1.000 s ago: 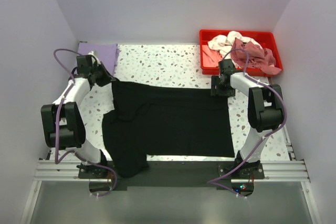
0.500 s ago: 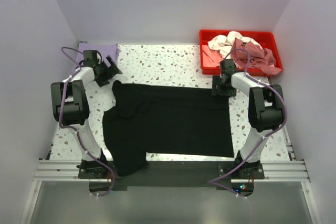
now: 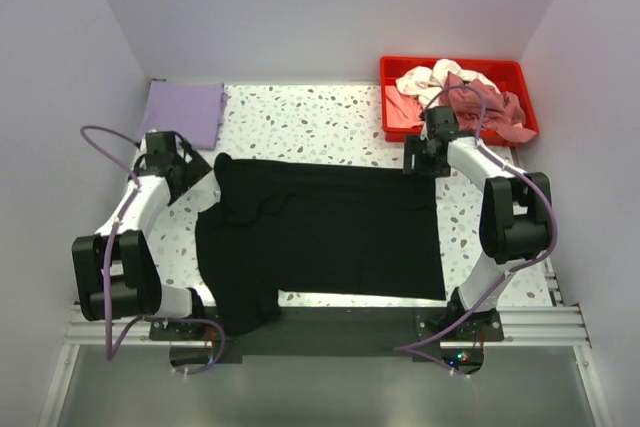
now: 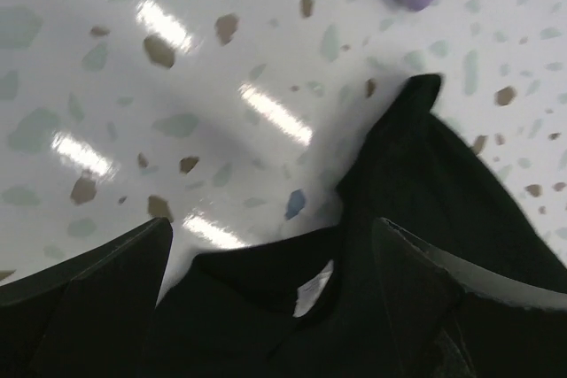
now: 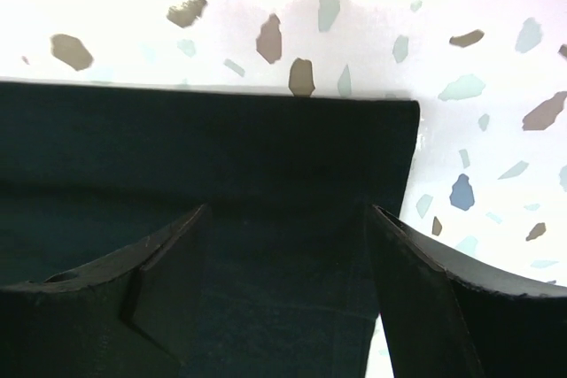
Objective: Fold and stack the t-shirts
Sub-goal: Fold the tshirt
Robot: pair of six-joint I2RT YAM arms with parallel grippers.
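Top external view: one soft black shirt (image 3: 330, 232) lies flat on the speckled table (image 3: 320, 117), with one folded lavender shirt (image 3: 185, 112) in the far-left corner, and crumpled pink and white shirts (image 3: 460, 97), count unclear, in one red tray (image 3: 450, 61). The left gripper (image 3: 192, 172) gapes wide, its fingers (image 4: 89, 294) either side of the collar (image 4: 266, 263). The right gripper (image 3: 418, 162) fingers (image 5: 173, 263) stand apart, empty, straddling the hem corner (image 5: 390, 130).

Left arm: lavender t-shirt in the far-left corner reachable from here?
Probably yes. The left hand is open and empty near the black t-shirt collar; the lavender t-shirt lies just beyond it on the table, with nothing between them.
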